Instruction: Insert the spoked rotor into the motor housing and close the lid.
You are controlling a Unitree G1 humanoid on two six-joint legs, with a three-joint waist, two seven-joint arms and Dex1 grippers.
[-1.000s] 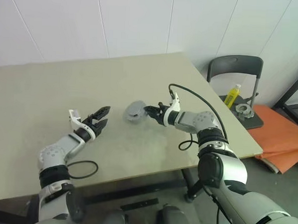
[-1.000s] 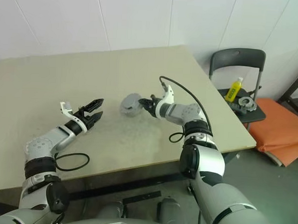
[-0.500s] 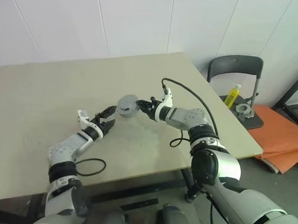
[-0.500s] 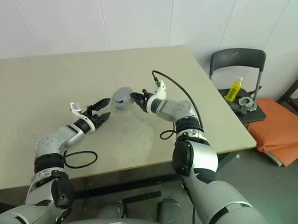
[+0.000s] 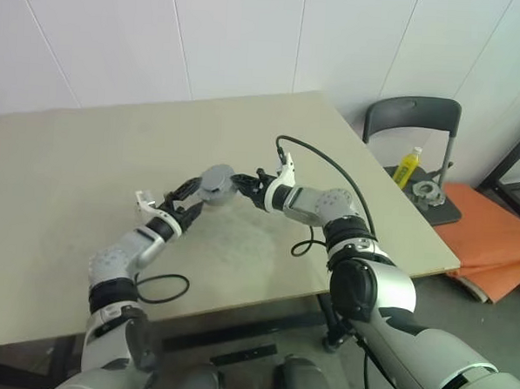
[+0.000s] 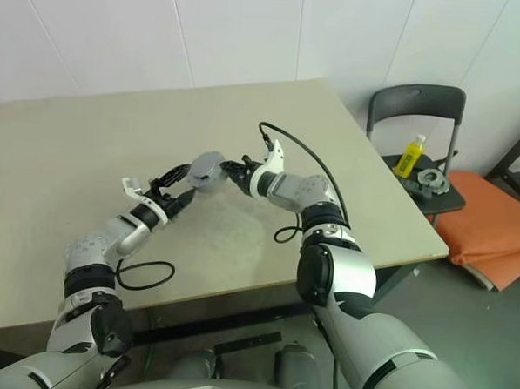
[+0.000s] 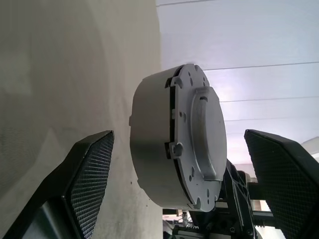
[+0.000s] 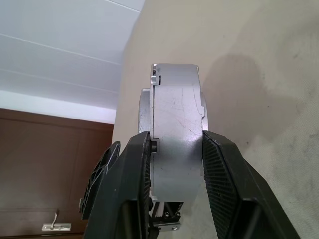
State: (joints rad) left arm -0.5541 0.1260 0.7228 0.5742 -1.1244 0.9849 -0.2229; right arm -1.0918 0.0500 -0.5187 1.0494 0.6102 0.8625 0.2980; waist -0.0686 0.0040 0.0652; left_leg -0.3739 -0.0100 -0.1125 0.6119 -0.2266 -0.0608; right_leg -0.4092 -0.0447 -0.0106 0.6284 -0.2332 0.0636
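The motor housing (image 5: 215,185), a short silver-grey cylinder, hangs on edge just above the beige table (image 5: 88,151). My right gripper (image 5: 232,186) is shut on it, its fingers (image 8: 134,169) clamped on the two flat faces (image 8: 175,129). My left gripper (image 5: 188,200) is open right beside it. In the left wrist view its mesh pads (image 7: 92,169) stand either side of the housing (image 7: 174,144), apart from it, facing a screwed end plate. The spoked rotor and the lid are out of view.
A black cable (image 5: 163,287) loops on the table near its front edge. Off the table's right side stands a dark chair (image 5: 412,115) holding a yellow bottle (image 5: 407,166) and a round silvery part (image 5: 427,193). An orange cushion (image 5: 493,233) lies beyond it.
My right gripper has carried the housing leftward over the table. My left gripper has moved right and rolled, so its open fingers now stand beside the housing.
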